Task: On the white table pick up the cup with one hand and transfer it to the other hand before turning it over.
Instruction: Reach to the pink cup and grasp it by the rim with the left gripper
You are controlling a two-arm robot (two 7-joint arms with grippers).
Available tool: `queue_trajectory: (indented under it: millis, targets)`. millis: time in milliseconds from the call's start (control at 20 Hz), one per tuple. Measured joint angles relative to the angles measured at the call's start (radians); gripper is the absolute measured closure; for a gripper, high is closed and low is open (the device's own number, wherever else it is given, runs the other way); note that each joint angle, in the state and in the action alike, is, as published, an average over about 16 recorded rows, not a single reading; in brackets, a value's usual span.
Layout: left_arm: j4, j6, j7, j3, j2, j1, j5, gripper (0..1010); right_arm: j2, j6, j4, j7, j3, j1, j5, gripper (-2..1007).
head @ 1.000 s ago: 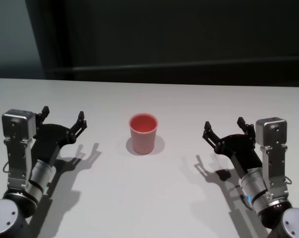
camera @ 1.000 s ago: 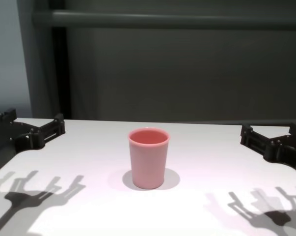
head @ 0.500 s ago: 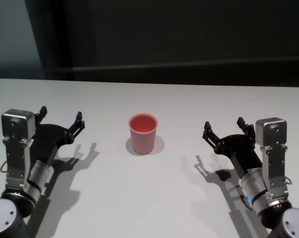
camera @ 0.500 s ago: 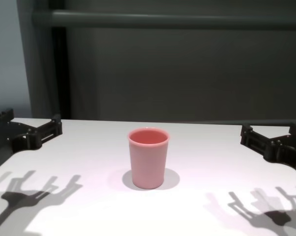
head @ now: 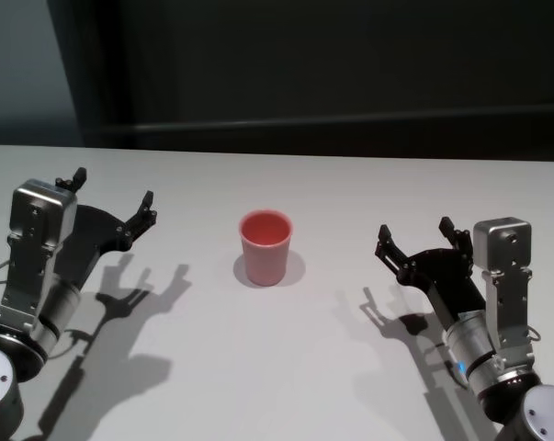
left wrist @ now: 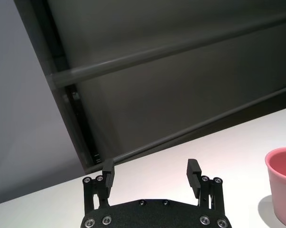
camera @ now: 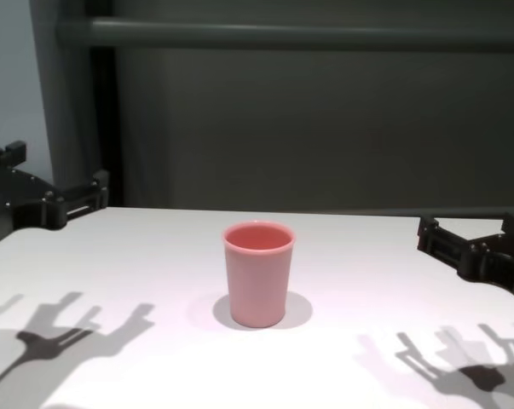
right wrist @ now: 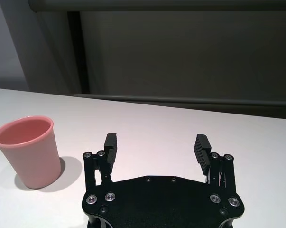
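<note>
Raised since earlier, left gripper jaws wide; cup upright between it and wide-open right gripper.

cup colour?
Plain pink, no pattern; the cup shows best in the chest view, upright on the white table.

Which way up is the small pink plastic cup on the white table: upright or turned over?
Upright. The small pink plastic cup stands on its narrower base on the white table, its open rim facing up, with nothing visible inside.
</note>
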Motion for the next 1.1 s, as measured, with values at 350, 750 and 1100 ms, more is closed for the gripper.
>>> queue_trajectory:
  millis: [350,750,1100]
  targets:
    - [-0.048,0.014,-0.121,0.046,0.092,-0.049,0.09,7,0.0,0.0,0.0,0.0,0.0,0.0,0.0,3]
    - [-0.105,0.034,-0.286,0.132,0.217,-0.144,0.184,7,0.0,0.0,0.0,0.0,0.0,0.0,0.0,3]
    - [-0.132,0.045,-0.41,0.218,0.307,-0.251,0.256,7,0.0,0.0,0.0,0.0,0.0,0.0,0.0,3]
